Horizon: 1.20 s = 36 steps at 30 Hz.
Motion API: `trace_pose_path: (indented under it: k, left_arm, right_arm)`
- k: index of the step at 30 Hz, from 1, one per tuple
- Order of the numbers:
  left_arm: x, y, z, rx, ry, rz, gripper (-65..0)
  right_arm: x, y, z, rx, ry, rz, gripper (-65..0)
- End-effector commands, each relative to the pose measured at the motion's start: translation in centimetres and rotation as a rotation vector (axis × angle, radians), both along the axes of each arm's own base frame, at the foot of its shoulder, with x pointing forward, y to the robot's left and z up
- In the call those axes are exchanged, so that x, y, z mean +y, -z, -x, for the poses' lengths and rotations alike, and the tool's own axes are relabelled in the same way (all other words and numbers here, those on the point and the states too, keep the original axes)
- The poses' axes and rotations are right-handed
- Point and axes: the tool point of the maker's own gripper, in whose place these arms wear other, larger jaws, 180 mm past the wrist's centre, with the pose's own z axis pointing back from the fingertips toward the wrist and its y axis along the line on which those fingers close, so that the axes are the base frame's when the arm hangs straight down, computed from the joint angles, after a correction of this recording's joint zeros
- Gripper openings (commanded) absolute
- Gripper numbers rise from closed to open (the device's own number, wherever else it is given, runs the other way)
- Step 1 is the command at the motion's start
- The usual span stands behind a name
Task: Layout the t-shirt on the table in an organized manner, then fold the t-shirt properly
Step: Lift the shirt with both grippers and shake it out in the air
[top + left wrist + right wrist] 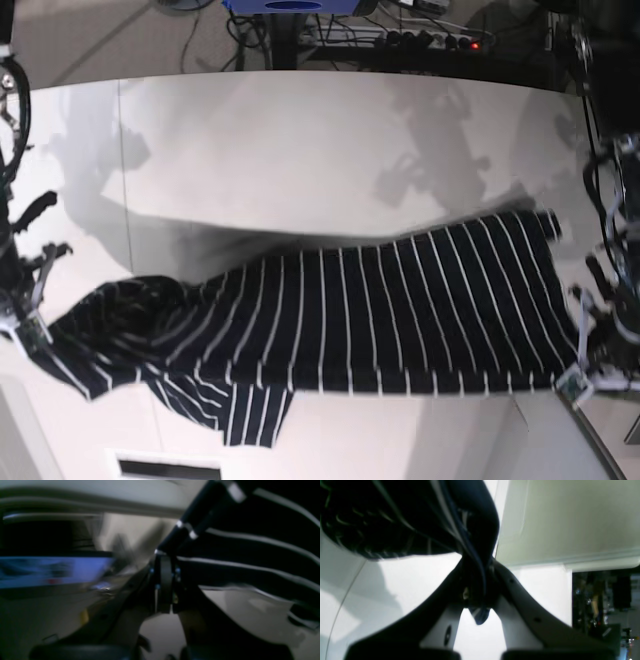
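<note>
- Table (300, 150): white, curved far edge, thin seam seen left of the shirt in the base view.
- Shirt (400, 310): stretched in a long band across the near half of the table, held between the two arms; stripes run across the band. The end at base-view left is bunched and rumpled, with one striped flap hanging below it (245, 415); the end at base-view right is pulled flatter.
- Left gripper (163, 555): at the shirt's base-view-right end, near its lower corner; jaws clenched on a rolled edge of shirt (250, 555), seen in the blurred left wrist view.
- Right gripper (476, 590): at the shirt's bunched base-view-left end; jaws clenched on a fold of shirt (420, 517), a small tip of cloth poking out below the fingers (520, 605).
</note>
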Motion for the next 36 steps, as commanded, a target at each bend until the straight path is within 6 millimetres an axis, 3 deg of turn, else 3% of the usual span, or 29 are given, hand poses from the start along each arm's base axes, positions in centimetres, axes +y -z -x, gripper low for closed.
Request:
trace_pose_path:
  k: [1, 7, 13, 17, 20, 22, 25, 29, 32, 36]
  left_arm:
    - [1.5, -3.2, -0.9, -0.06, -0.056, -0.059, -65.0]
    - [-2.4, -11.0, -5.9, -0.218, 0.015, -0.081, -65.0]
    - [-4.0, -18.6, -9.0, -0.34, 0.002, -0.071, -65.0]
    - [-4.5, -21.1, -9.9, -0.38, 0.01, -0.065, -65.0]
    - [-4.8, -21.2, -9.9, -0.383, 0.015, -0.067, -65.0]
    - [-4.4, -19.4, -9.7, -0.351, 0.007, -0.061, -65.0]
    - [-5.3, -15.5, -8.6, -0.282, 0.038, -0.087, -65.0]
    - [-6.0, -9.0, -5.1, -0.162, 0.095, -0.151, -65.0]
    - [-6.0, -4.1, -1.6, -0.054, 0.127, -0.184, -65.0]
    - [-3.8, 2.0, 4.2, 0.112, 0.103, -0.2, -65.0]
  right_arm:
    - [-0.9, -3.1, -1.0, -0.094, 0.018, 0.035, -64.4]
    - [-0.1, -9.9, -4.2, -0.299, -0.035, 0.046, -64.4]
    - [-1.5, -17.0, -5.8, -0.432, -0.002, 0.257, -64.2]
    - [-1.5, -18.2, -6.4, -0.387, -0.028, 0.371, -64.2]
    - [-1.1, -17.6, -6.3, -0.361, -0.022, 0.398, -64.2]
    - [-1.0, -15.1, -5.9, -0.282, -0.024, 0.429, -64.2]
    - [-1.0, -10.5, -4.7, -0.162, -0.023, 0.456, -64.2]
    - [0.3, -3.8, -2.2, -0.015, -0.057, 0.394, -64.2]
    - [1.4, 1.4, 0.9, 0.113, -0.077, 0.341, -64.2]
    - [2.9, 7.5, 6.0, 0.28, -0.096, 0.269, -64.2]
